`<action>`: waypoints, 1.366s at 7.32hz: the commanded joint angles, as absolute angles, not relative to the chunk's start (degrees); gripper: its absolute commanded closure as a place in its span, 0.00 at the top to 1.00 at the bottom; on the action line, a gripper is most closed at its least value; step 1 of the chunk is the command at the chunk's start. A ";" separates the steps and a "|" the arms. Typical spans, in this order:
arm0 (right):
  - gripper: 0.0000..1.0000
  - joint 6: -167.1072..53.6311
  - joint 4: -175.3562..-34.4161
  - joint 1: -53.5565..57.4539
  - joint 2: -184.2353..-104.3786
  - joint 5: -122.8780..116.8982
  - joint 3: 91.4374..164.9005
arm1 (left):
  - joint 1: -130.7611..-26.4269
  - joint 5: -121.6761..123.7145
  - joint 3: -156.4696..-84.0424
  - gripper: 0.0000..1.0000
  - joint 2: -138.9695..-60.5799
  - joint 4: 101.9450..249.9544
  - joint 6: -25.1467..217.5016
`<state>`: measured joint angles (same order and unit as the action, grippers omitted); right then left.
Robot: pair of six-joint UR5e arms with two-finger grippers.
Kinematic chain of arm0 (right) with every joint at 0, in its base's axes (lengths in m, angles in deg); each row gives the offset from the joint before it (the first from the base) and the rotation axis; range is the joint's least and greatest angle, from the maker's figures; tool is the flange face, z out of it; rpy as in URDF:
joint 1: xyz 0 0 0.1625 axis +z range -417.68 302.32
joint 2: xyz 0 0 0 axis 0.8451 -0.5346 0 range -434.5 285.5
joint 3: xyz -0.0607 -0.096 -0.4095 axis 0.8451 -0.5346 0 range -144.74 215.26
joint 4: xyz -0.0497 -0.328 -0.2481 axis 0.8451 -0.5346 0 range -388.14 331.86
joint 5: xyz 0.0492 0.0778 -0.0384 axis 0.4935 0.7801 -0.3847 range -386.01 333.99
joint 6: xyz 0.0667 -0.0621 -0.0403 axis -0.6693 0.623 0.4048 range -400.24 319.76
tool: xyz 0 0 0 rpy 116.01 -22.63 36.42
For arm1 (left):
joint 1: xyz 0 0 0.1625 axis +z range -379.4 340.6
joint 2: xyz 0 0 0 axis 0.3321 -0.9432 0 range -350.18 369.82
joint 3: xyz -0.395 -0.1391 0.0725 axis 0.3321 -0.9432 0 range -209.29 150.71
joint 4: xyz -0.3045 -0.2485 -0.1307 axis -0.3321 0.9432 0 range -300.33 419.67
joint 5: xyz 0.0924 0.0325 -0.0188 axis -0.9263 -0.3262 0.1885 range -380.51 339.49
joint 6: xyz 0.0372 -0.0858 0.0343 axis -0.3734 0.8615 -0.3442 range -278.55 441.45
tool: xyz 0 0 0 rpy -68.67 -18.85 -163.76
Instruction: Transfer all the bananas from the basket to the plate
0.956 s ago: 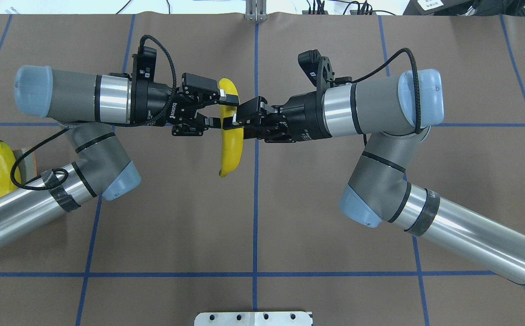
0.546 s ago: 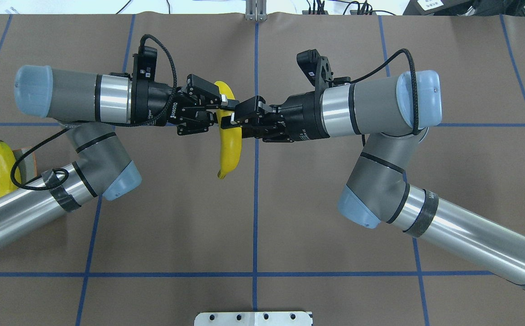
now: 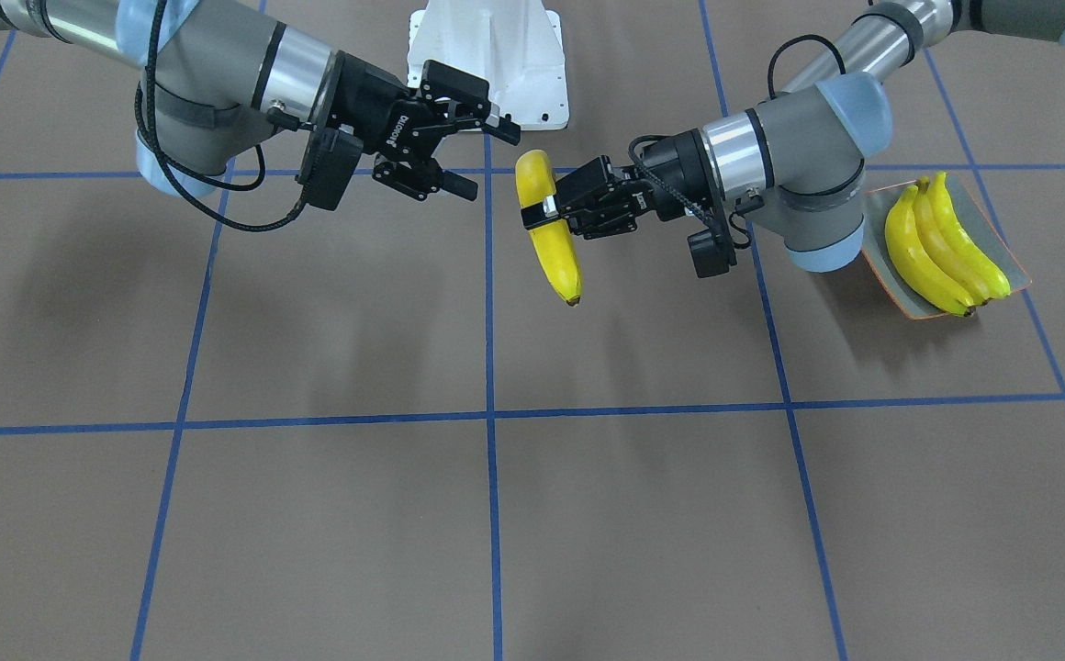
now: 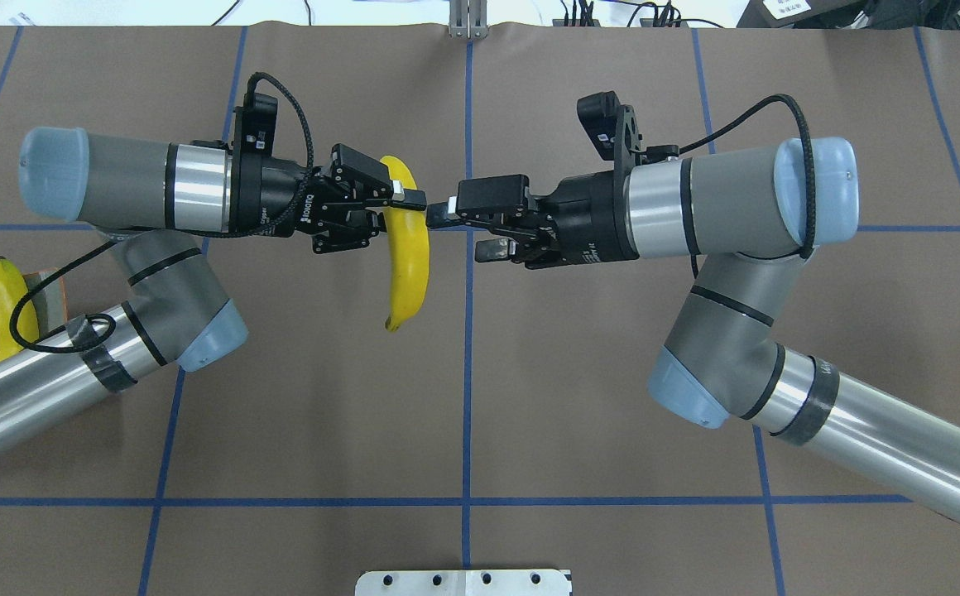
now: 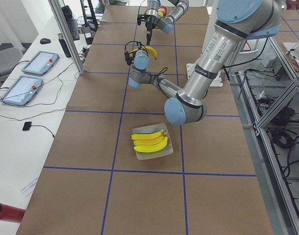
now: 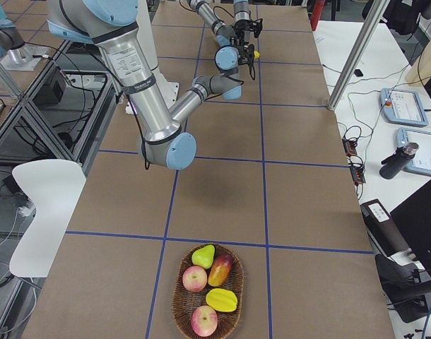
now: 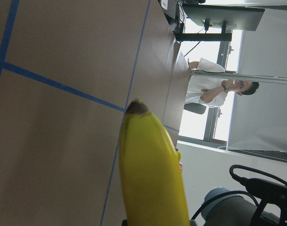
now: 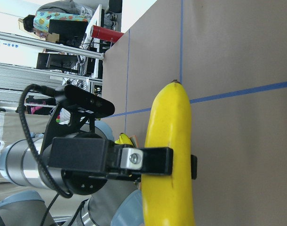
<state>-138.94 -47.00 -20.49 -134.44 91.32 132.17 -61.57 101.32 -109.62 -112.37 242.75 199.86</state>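
**Banana gripped in mid-air over the counter**

Upper centre of the overhead view, the left arm (image 4: 116,190) has its jaws clamped on a banana (image 4: 410,265) near one end, clear of the brown counter (image 4: 323,414). The right arm (image 4: 736,199) holds its jaws spread and empty just beside it. More bananas (image 3: 932,252) lie on the plate (image 3: 905,303), far right of the front view.

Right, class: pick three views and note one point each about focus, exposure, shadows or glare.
Left wrist view: the banana fills the foreground and looks soft, and the window behind is blown out white. Front-facing view: even light, faint blurred arm shadows on the table. Overhead view: bright glare streaks along the left arm's metal tube.
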 commanded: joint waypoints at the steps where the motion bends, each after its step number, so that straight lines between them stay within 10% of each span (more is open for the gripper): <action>1: 1.00 -138.76 -46.86 -19.45 -140.30 89.49 134.40 | -64.38 101.91 -109.53 0.00 -107.27 239.78 198.96; 4: 1.00 -136.75 -47.47 -18.31 -145.15 85.10 134.05 | -68.97 108.93 -113.46 0.00 -105.41 220.33 182.75; 8: 1.00 -125.16 -50.71 -11.38 -151.13 85.61 132.91 | -69.49 108.79 -140.57 0.00 -98.02 168.28 158.77; 10: 1.00 -122.24 -53.09 -9.35 -152.63 85.43 132.73 | -68.62 103.78 -143.10 0.00 -96.80 158.83 157.65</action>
